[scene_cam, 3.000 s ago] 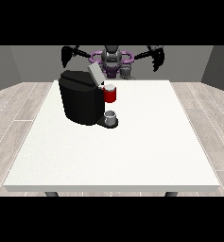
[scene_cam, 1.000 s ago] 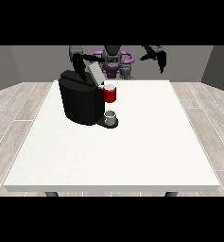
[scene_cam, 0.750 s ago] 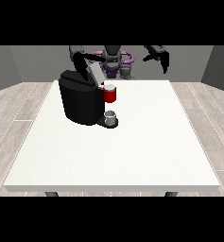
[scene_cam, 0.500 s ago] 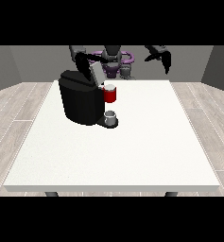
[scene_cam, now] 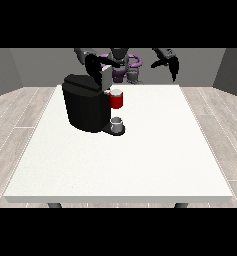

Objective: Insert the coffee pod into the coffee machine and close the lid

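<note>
1. The hand at the view's left [scene_cam: 94, 66] hangs over the top rear of the coffee machine [scene_cam: 85, 102], just behind the machine's raised grey lid [scene_cam: 106, 79]; its arm comes in from the upper left and bends down toward the machine; how its fingers lie cannot be told, nor whether it has hold of anything.
2. The hand at the view's right [scene_cam: 170, 64] is raised in the air above the table's far edge, well apart from the machine; its dark fingers point downward and look loosely spread, and nothing shows between them.
3. The coffee machine is a black block on the left half of the white table [scene_cam: 155, 155], toward the far side; its lid stands upright at the top right corner of the block.
4. A red thing at the machine [scene_cam: 116, 99] sits at the machine's front right, under the lid; below it a small grey cup [scene_cam: 117, 124] stands on the machine's dark base.
5. The coffee pod cannot be picked out plainly; a grey thing [scene_cam: 133, 76] shows near the robot's torso beyond the far edge, and whether that is the pod cannot be told.
6. Open white surface stretches from the machine to the near edge and to the right edge; the machine stands close to the left edge.
</note>
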Robot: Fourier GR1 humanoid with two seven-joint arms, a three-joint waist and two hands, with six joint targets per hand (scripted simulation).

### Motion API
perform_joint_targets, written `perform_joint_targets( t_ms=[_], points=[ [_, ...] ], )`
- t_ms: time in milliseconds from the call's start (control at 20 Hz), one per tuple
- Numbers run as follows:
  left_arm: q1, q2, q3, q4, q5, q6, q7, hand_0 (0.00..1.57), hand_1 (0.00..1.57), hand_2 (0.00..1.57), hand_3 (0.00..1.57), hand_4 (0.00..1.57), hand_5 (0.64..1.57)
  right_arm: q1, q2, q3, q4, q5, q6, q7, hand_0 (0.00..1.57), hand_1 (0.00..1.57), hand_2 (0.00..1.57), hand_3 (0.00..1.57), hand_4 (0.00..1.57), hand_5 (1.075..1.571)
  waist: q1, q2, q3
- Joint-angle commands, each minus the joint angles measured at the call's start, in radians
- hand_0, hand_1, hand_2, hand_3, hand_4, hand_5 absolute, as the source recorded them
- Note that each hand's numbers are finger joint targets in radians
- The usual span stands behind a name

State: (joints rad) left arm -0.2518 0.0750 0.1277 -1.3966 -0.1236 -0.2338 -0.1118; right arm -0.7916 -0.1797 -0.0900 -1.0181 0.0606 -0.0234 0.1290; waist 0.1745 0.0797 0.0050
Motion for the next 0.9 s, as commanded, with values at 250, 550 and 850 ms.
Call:
perform_joint_targets(
  t_ms=[250, 550, 850],
  points=[
    [-0.046, 0.01, -0.008, 0.008, 0.006, -0.016, 0.002, 0.0, 0.0, 0.0, 0.0, 0.34, 1.571, -0.109, 0.012, 0.062, -0.052, 0.061, -0.004, 0.0, 0.0, 0.0, 0.0, 0.0, 0.1, 1.571, 0.098, 0.057, -0.0054],
    [-0.102, -0.012, -0.047, -0.012, 0.0, -0.025, 0.022, 0.0, 0.0, 0.0, 0.0, 0.38, 1.571, -0.164, -0.008, 0.073, -0.078, 0.113, -0.038, 0.058, 0.0, 0.0, 0.0, 0.0, 0.26, 1.571, 0.177, 0.077, -0.0051],
    [-0.136, -0.006, -0.046, 0.004, 0.024, -0.057, 0.009, 0.0, 0.0, 0.0, 0.0, 0.4, 1.571, -0.202, -0.052, 0.043, -0.146, 0.097, -0.011, 0.153, 0.0, 0.0, 0.0, 0.0, 0.1, 1.571, 0.232, 0.119, -0.0053]
  ],
)
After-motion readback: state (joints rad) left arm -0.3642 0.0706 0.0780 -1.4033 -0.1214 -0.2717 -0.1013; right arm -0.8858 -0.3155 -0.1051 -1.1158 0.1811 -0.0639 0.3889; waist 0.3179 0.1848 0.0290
